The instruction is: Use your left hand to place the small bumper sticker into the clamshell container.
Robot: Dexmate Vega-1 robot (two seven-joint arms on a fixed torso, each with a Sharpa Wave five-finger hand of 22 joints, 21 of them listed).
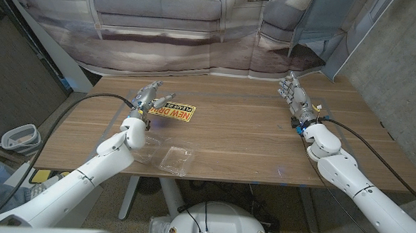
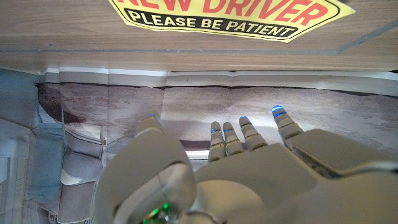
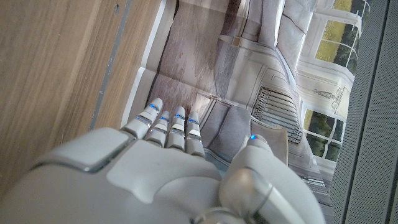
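Clamshell container [image 1: 176,160] nearest, left hand [image 1: 149,99] fingers released beside bumper sticker [image 1: 173,112], wrist view reads lettering.

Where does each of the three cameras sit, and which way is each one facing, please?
Head view: on the robot's head, looking down over the table; both arms, left hand and right hand show.
Left wrist view: on the left wrist, looking along the left hand's palm toward the bumper sticker.
Right wrist view: on the right wrist, looking along the right hand past the table edge to the backdrop.
Shared: head and left wrist views both show the sticker.
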